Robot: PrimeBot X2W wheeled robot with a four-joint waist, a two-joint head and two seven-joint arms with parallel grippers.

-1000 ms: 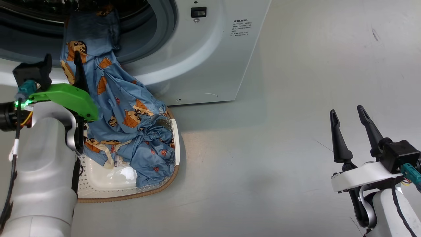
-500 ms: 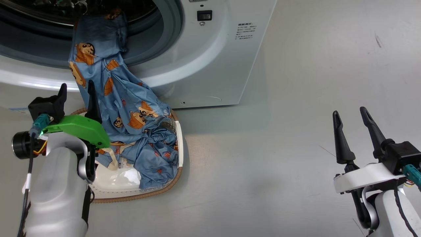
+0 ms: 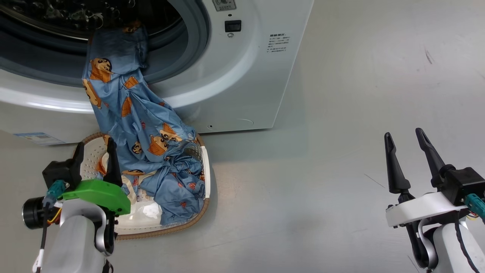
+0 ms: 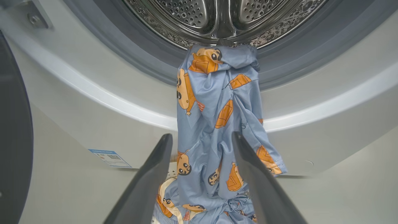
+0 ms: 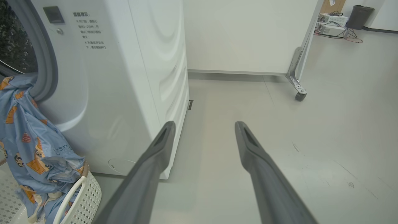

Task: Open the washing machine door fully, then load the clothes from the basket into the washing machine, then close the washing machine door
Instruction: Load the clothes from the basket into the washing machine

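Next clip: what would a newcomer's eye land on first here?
The clothes, blue fabric with orange cartoon figures, hang as one long drape from the washing machine's open drum mouth down into the basket on the floor. The open left tool hovers by the basket's left side, while the open right tool stands empty far to the right.

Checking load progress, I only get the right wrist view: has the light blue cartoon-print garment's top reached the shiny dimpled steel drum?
Observer: Barely. Left wrist view: the top of the light blue cartoon-print garment is bunched on the grey rubber gasket, at the lip of the dimpled steel drum.
Operator: Held?
Observer: No. Head view: left gripper open, empty.
Operator: What's left below?
Observer: More blue fabric heaped in the cream perforated plastic basket; its near bottom is bare.
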